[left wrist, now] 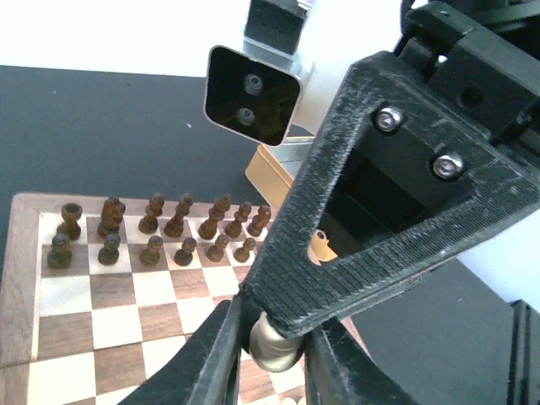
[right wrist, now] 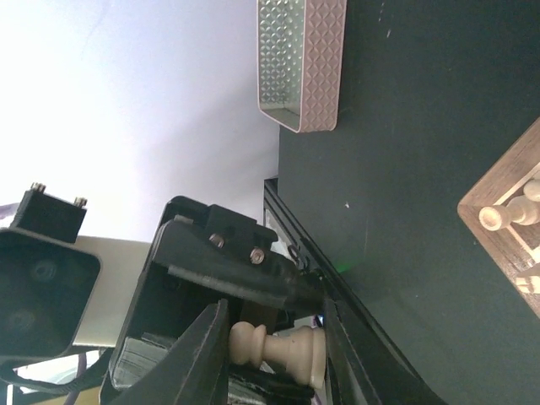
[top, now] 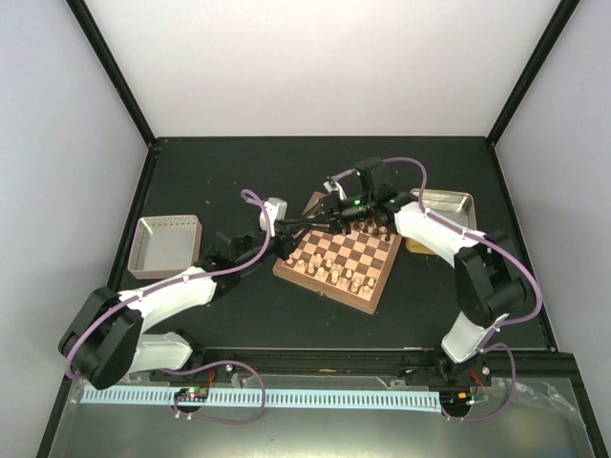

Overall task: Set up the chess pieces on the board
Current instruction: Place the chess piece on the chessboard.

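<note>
White walls enclose a black counter point(top: 220, 172). Two white-and-black arms point(top: 172, 296) reach in from its near edge and meet near the far left edge of the square wooden chessboard point(top: 325, 286). The board has tan and dark brown squares and lies turned at an angle near the middle of the counter.

A silver rectangular metal tray point(top: 170, 220) sits well to the left of the board. A second, golden-tinted metal tray point(top: 444, 210) lies near its right corner.

The right end effector point(right wrist: 274, 325) is closed on a pale cream wooden chess piece point(right wrist: 283, 353). The piece lies sideways in the air, its head against one finger point(right wrist: 207, 363) and its base against the other. The left end effector point(left wrist: 277, 337) has its fingers point(left wrist: 224, 363) narrowly apart on either side of the same piece's base; whether they press on it I cannot tell.

Dark brown chessmen point(left wrist: 111, 217) stand in two rows at one edge of the board. Cream chessmen point(right wrist: 496, 218) stand along the opposite side.
</note>
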You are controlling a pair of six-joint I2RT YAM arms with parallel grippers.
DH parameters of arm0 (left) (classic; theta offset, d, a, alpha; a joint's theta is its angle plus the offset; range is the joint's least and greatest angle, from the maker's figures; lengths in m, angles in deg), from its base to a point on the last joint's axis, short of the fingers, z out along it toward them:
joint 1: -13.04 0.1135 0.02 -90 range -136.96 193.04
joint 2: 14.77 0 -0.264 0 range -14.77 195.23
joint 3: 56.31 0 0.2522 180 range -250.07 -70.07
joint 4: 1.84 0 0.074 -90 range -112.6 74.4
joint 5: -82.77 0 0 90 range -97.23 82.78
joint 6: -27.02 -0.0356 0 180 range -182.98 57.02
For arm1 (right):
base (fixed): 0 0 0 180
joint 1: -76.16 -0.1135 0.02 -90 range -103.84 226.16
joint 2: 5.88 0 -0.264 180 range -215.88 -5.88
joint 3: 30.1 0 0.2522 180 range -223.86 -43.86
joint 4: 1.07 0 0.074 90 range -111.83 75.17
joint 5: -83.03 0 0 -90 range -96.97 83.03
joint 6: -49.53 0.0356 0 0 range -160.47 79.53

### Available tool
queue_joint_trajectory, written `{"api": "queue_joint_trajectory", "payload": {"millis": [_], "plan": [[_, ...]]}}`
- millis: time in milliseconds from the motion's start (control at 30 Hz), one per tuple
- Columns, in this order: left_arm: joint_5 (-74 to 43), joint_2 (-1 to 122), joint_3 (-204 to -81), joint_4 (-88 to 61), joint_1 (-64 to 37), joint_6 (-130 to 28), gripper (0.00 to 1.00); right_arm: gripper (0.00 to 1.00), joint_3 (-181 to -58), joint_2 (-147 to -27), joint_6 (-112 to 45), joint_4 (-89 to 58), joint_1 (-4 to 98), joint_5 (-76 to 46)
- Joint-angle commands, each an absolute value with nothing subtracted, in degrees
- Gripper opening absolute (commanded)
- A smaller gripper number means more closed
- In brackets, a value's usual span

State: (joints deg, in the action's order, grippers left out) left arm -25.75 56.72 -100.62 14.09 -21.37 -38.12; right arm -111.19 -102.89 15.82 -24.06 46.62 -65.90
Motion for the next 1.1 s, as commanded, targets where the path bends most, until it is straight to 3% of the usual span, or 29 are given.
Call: {"api": "queue_joint_trajectory", "payload": {"millis": [0,233,400,600,767,1067], "plan": [[-27.56,56.58,-100.75,19.39,-20.85,-39.00,0.16,0.29,-110.96,-102.29,15.60,-23.96,46.63,-67.29],[-28.92,57.87,-100.91,20.87,-20.88,-41.17,0.06,0.30,-111.01,-102.44,14.58,-24.81,46.63,-67.17],[-28.18,58.27,-100.88,18.30,-20.88,-45.08,0.05,0.47,-111.35,-101.14,13.35,-26.13,48.09,-61.25],[-24.02,63.69,-104.16,9.81,-21.01,-48.21,0.07,0.63,-109.03,-95.31,9.49,-32.82,52.59,-41.65],[-20.38,70.51,-110.84,0.95,-21.26,-50.09,0.07,0.64,-107.11,-90.90,6.53,-37.43,53.74,-29.56],[-14.96,82.07,-125.69,-15.05,-21.24,-55.14,0.08,0.64,-106.70,-87.20,3.45,-41.03,53.84,-23.59]]}}
